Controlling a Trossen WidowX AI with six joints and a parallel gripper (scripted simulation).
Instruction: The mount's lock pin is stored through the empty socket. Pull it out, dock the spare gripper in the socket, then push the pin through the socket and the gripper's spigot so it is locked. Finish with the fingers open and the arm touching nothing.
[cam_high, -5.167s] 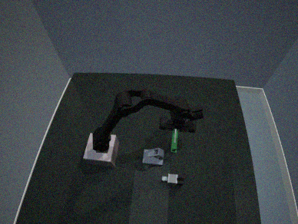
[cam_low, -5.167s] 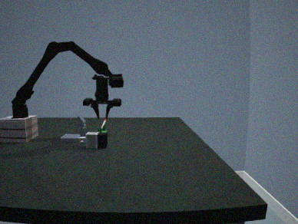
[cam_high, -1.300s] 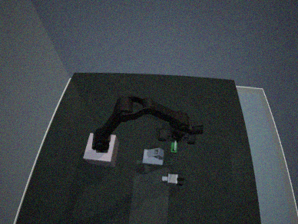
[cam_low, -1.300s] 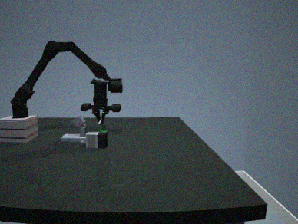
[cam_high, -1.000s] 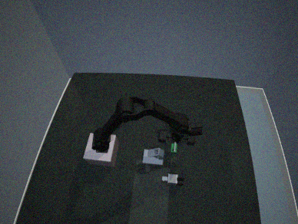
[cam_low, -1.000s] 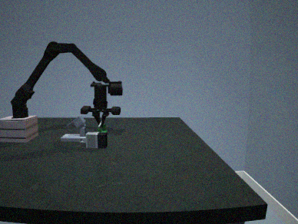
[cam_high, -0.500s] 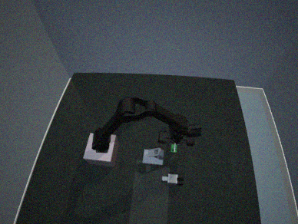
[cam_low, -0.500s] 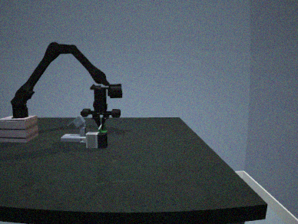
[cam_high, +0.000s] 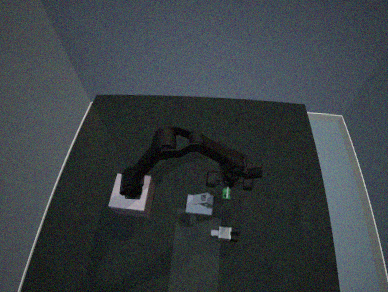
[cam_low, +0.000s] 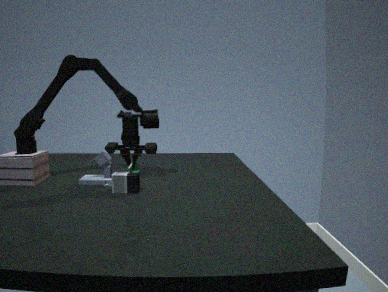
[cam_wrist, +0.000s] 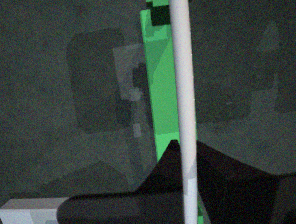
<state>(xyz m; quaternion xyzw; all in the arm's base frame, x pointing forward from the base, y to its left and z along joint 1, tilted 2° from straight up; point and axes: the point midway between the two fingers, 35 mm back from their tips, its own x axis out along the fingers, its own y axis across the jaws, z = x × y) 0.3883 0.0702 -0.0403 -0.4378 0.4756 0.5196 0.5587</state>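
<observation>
Pale mount; white-and-black spare gripper lying nearby.
</observation>
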